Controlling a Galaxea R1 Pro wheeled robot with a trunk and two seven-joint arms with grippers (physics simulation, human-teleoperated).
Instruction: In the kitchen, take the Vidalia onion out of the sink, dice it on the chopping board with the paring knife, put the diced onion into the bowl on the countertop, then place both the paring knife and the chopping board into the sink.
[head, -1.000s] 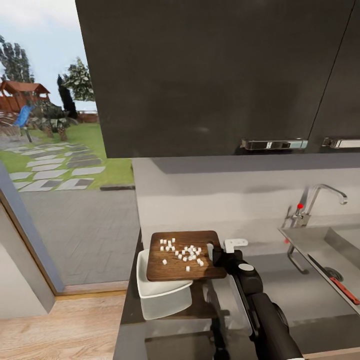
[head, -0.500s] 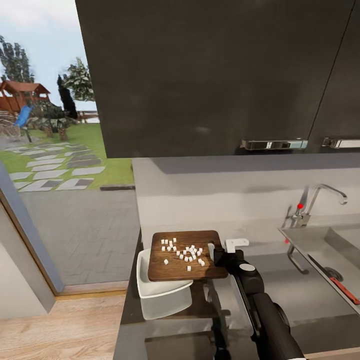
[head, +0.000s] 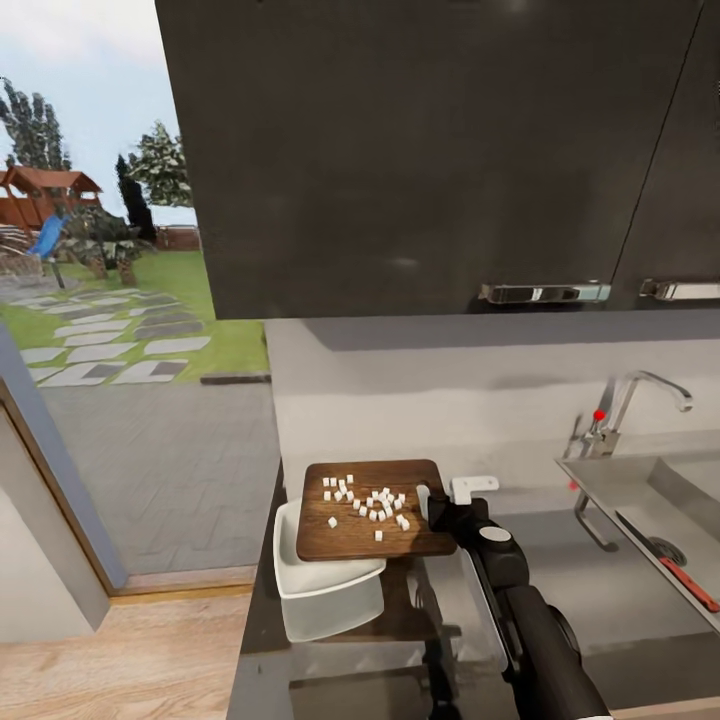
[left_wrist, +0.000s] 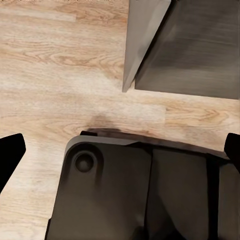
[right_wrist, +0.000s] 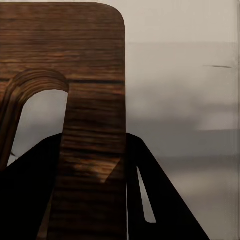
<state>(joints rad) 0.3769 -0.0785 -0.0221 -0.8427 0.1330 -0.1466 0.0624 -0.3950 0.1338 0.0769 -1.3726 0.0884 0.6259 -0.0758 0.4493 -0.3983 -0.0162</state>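
**Board held over the bowl, dice on top**

Right gripper (head: 432, 505) is clamped on the handle end of the board (head: 372, 510), low centre of the head view, holding it above the white bowl (head: 325, 592) at the counter's (head: 600, 590) left end. White onion dice (head: 365, 498) are scattered across the board. From the right wrist, the board's (right_wrist: 75, 75) slotted end sits between the dark fingers. Knife (head: 668, 562) lies in the sink (head: 690, 490), right edge, below the faucet (head: 625, 405). Left gripper (left_wrist: 120, 150): fingers spread wide apart over wood floor (left_wrist: 45, 70).
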